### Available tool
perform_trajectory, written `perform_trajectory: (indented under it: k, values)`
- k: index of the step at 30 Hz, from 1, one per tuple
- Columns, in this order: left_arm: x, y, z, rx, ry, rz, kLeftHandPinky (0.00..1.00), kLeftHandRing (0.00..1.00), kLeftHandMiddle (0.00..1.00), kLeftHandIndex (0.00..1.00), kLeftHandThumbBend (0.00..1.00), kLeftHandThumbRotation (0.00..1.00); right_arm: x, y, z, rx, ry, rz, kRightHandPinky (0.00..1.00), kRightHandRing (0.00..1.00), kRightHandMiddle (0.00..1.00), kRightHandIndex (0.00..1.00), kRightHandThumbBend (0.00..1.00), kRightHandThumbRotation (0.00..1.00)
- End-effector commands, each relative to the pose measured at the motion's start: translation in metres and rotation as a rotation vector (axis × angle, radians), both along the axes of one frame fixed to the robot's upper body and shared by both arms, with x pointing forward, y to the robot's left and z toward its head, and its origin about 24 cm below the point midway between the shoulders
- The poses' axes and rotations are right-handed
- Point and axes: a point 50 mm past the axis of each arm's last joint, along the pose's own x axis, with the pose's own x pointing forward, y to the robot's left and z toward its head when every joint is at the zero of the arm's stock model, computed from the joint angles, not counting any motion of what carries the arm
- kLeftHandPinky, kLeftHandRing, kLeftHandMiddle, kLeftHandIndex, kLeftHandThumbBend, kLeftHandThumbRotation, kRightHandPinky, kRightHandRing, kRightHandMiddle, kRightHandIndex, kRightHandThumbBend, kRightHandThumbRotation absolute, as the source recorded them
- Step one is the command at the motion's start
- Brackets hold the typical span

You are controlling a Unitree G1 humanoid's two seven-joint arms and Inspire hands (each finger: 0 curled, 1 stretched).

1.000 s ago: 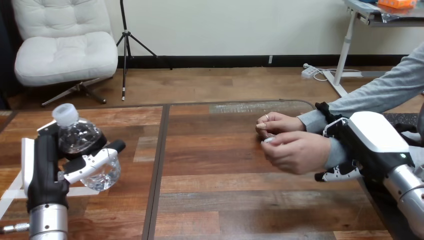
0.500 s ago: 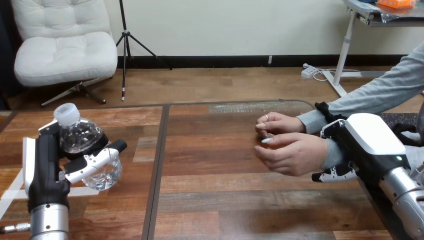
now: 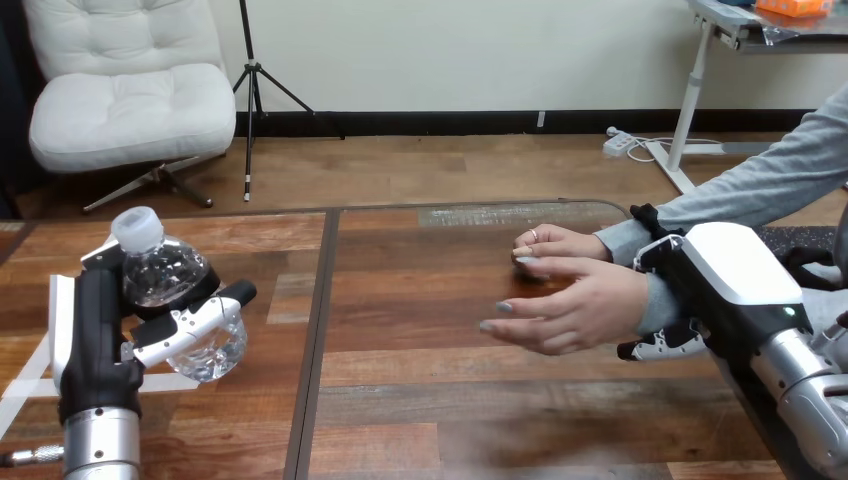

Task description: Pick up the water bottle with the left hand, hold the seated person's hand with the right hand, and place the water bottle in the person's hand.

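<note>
The clear plastic water bottle (image 3: 160, 272), white-capped and tilted, hangs over the wooden tabletop (image 3: 420, 400), well left of the person's hand (image 3: 570, 310). The left hand (image 3: 95, 340) has its fingers (image 3: 190, 325) curled round it. The right hand (image 3: 735, 275) clasps the wrist (image 3: 655, 300).

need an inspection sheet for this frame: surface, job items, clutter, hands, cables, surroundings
surface: wooden table, bare planks in its middle.
job's things: water bottle, capped and tilted, at the table's left; person's hand open over the table's right, well apart from the bottle.
clutter: white tape strips on the table at its left; nothing else seen.
hands: left hand has its fingers curled round the bottle; right hand has its fingers curled round the person's wrist.
cables: white cord and power strip on the floor beyond the table.
surroundings: person's other hand lies low just beyond the open one.
</note>
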Motion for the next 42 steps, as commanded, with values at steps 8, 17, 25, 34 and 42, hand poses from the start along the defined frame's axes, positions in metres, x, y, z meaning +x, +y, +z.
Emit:
perform_trajectory:
  k: [8,17,25,34,42]
  values:
    - [0.019,-0.014,0.030,0.011,-0.145,-0.065,0.23,0.29,0.33,0.36,0.72,0.00,0.024,0.020,0.025,0.092,-0.089,0.040,0.19,0.23,0.28,0.30,0.84,0.00]
    - [0.019,-0.015,0.030,0.009,-0.149,-0.072,0.23,0.28,0.33,0.36,0.72,0.00,0.026,0.024,0.024,0.104,-0.054,0.031,0.18,0.22,0.28,0.30,0.78,0.00]
    - [0.020,-0.015,0.031,0.006,-0.146,-0.070,0.22,0.27,0.32,0.35,0.71,0.00,0.028,0.027,0.024,0.115,-0.043,0.032,0.17,0.21,0.28,0.29,0.76,0.00]
    - [0.021,-0.016,0.030,-0.010,-0.145,-0.079,0.22,0.28,0.33,0.35,0.70,0.00,0.029,0.030,0.026,0.123,-0.049,0.047,0.17,0.21,0.27,0.28,0.77,0.00]
    - [0.022,-0.020,0.030,-0.036,-0.149,-0.095,0.23,0.28,0.33,0.35,0.72,0.00,0.030,0.032,0.026,0.131,-0.046,0.055,0.17,0.21,0.27,0.28,0.76,0.00]
